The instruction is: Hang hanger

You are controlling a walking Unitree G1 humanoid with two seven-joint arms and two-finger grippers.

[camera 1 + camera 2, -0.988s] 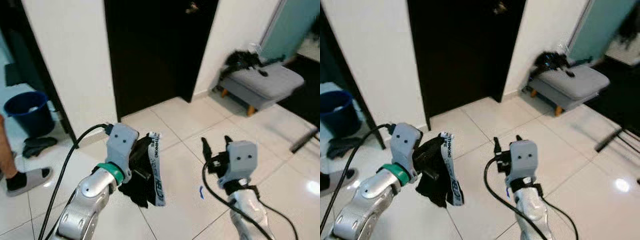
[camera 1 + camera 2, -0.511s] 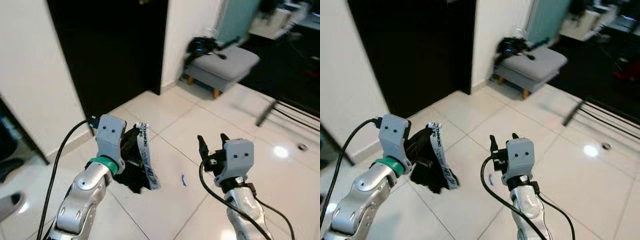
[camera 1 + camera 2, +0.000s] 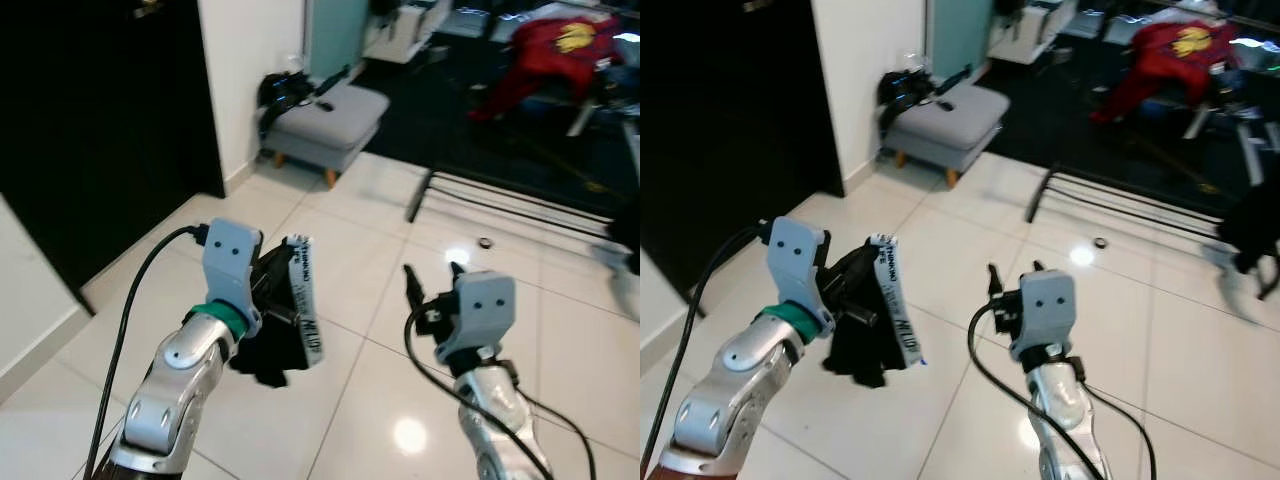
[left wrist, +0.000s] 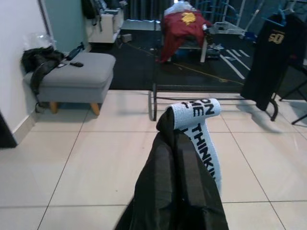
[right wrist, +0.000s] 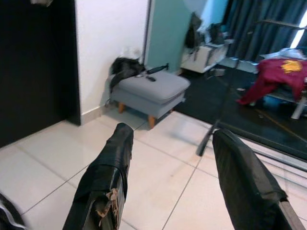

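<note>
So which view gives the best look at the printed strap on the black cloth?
The left wrist view: the printed strap lies close and sharp over the black cloth, lettering partly readable. Both eye views show it small, dangling at the left gripper, its text hard to read.

Black garment [image 3: 268, 335] with white lettered strap [image 3: 305, 312], bunched, dangling above the tiled floor.

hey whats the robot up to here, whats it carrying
The robot stands on a white tiled floor with both arms raised in front of it. Its left gripper is shut on a bundle of black cloth with a white printed strap; no hanger can be made out in it. The right gripper is open and holds nothing. Ahead are a grey footstool, a black floor rack and a red garment draped further back.
</note>
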